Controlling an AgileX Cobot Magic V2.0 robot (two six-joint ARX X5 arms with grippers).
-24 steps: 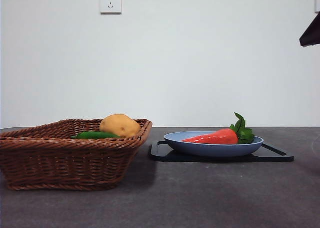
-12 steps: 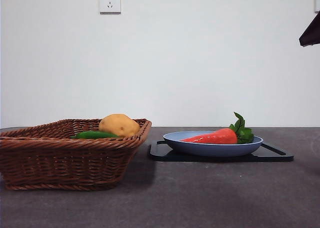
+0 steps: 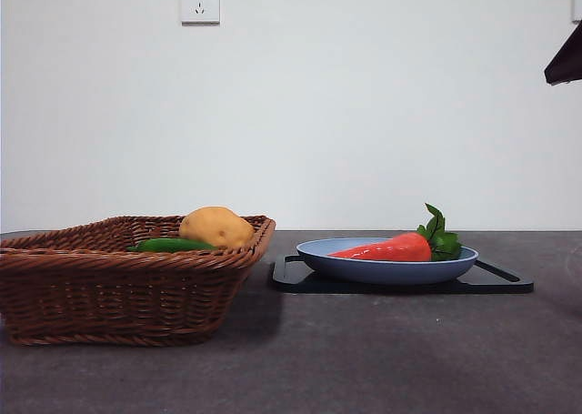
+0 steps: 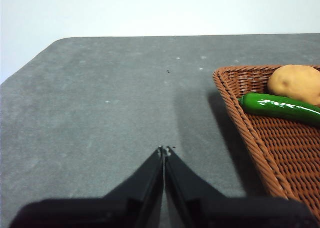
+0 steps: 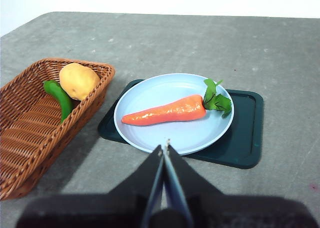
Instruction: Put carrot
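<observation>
The glossy orange-red carrot (image 5: pixel 165 111) with green leaves lies across a light blue plate (image 5: pixel 145 96), and the front view shows the same carrot (image 3: pixel 389 248) on that plate (image 3: pixel 364 268). My right gripper (image 5: pixel 164 150) hangs above the table just short of the plate, jaws shut and holding nothing. Only a black tip (image 3: pixel 566 61) of an arm shows in the front view's top right corner. Beside the wicker basket (image 4: pixel 250 133), my left gripper (image 4: pixel 164 150) hovers over bare table, jaws shut and holding nothing.
The plate rests on a dark green tray (image 5: pixel 246 133), which also shows in the front view (image 3: pixel 500 282). The wicker basket (image 3: pixel 118 277) at the left holds a yellow-brown potato (image 3: pixel 216 227) and a slim dark-green vegetable (image 3: pixel 173 246).
</observation>
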